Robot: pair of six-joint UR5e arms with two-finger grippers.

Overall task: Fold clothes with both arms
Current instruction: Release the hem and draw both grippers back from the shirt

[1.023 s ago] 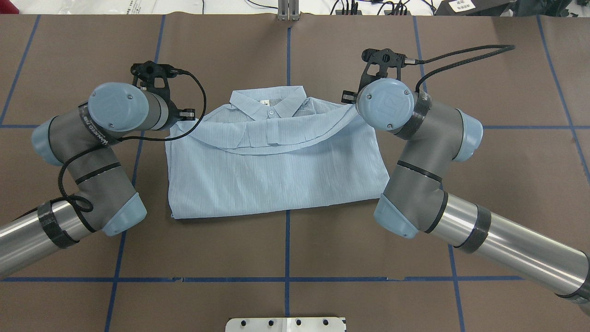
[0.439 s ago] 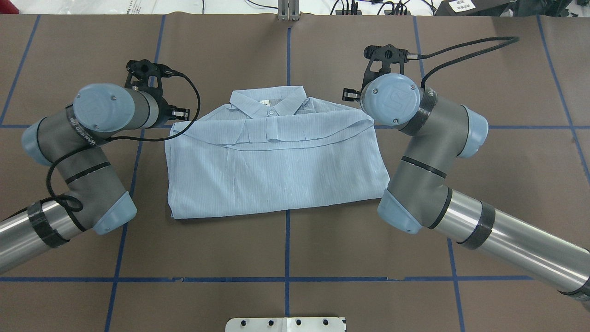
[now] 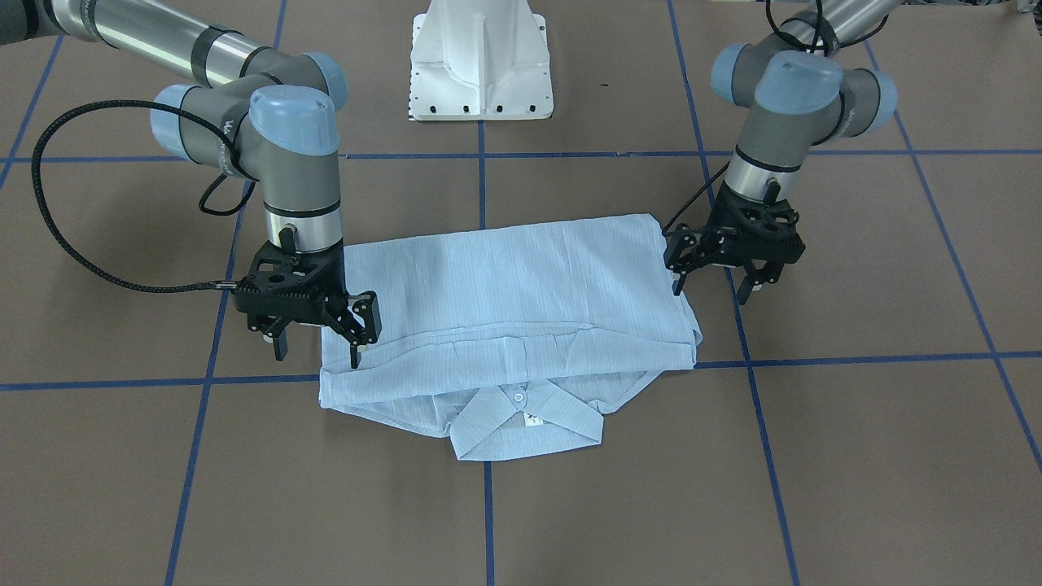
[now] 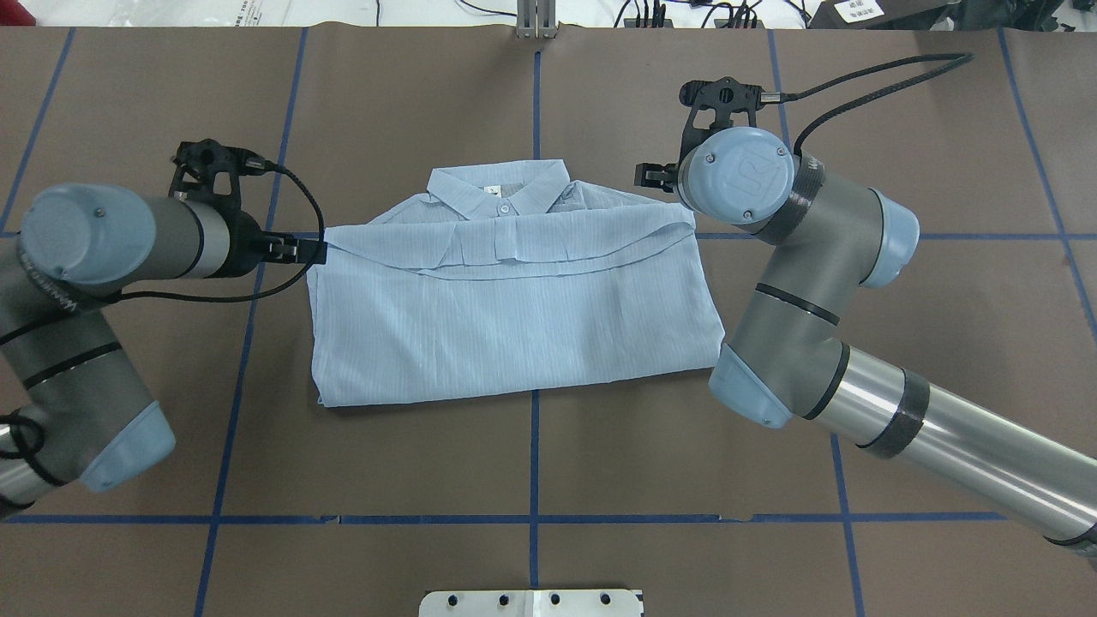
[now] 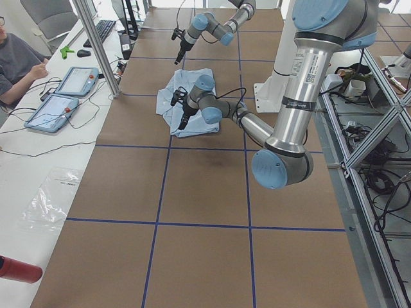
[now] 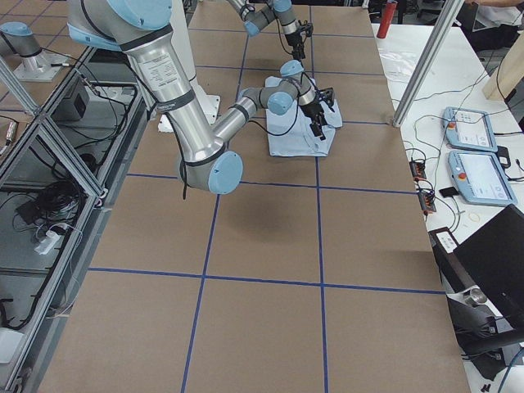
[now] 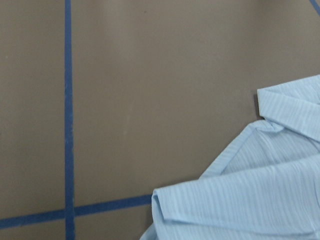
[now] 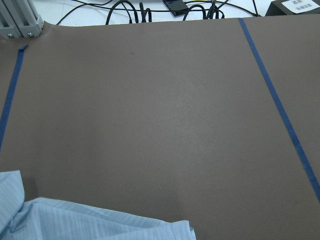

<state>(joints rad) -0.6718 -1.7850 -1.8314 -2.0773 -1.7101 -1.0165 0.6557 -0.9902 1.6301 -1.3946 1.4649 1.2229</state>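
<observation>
The folded pale-blue striped shirt (image 3: 521, 293) occupied the centre of the brown paper-covered table (image 3: 855, 456). The black two-finger left gripper (image 3: 710, 289) and right gripper (image 3: 317, 352), jaws spread, flanked its side edges. Bare table surface lay outward of both and beyond the collar (image 3: 521, 419); the white pedestal base (image 3: 480, 65) bounded the robot side.

Overhead: set behind the base (image 4: 531, 602), looking forward and down; you get the whole shirt (image 4: 514, 317).
Front: across the table (image 3: 814, 456), facing the base, steeply down; same shirt, sides mirrored.
Left end, right end: far off, looking along the table; both show you the shirt small.
Left wrist: close above the shirt's corner.
Right wrist: close, looking over the shirt's edge to the table's far rim.
</observation>
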